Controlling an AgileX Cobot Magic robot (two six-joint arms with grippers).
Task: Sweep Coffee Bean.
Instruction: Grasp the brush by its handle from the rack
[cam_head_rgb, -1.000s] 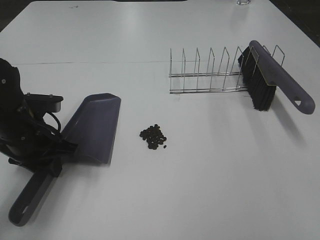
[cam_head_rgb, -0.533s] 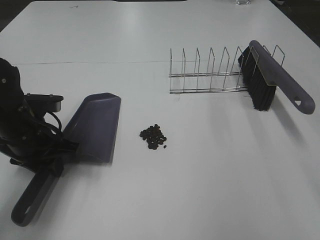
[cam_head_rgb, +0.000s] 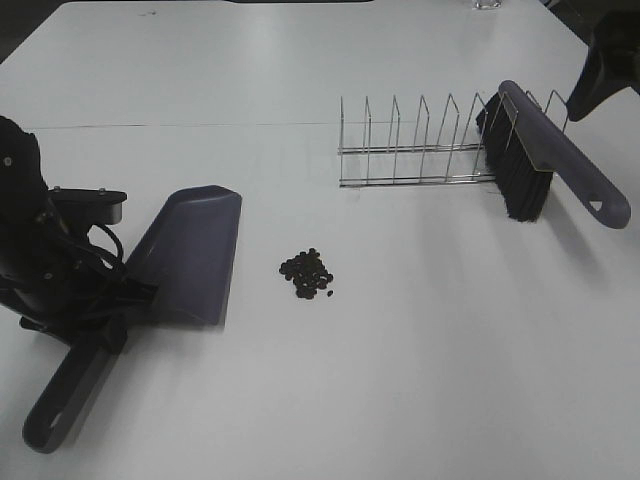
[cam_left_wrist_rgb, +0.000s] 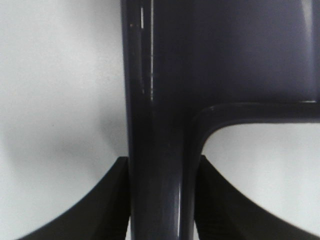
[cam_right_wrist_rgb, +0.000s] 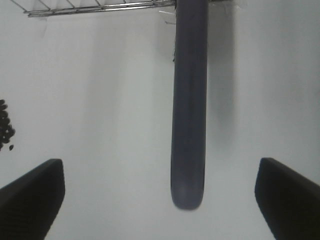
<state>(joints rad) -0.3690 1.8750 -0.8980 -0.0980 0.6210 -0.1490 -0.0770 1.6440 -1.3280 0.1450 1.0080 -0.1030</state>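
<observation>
The coffee beans lie in a small dark heap on the white table, right of the purple-grey dustpan; some show at the edge of the right wrist view. My left gripper is shut on the dustpan's handle, which sits between both fingers. The brush leans on the wire rack with its black bristles down. My right gripper is open wide above the brush's handle, not touching it. Its arm shows at the far right.
The wire rack stands behind the beans, to the right of the middle, and shows in the right wrist view. A thin seam crosses the table behind the dustpan. A glass stands at the far edge.
The right arm has come into view at the far right, above the brush handle. The dustpan shifted very slightly in the left gripper's hold. The beans and the brush have not moved.
</observation>
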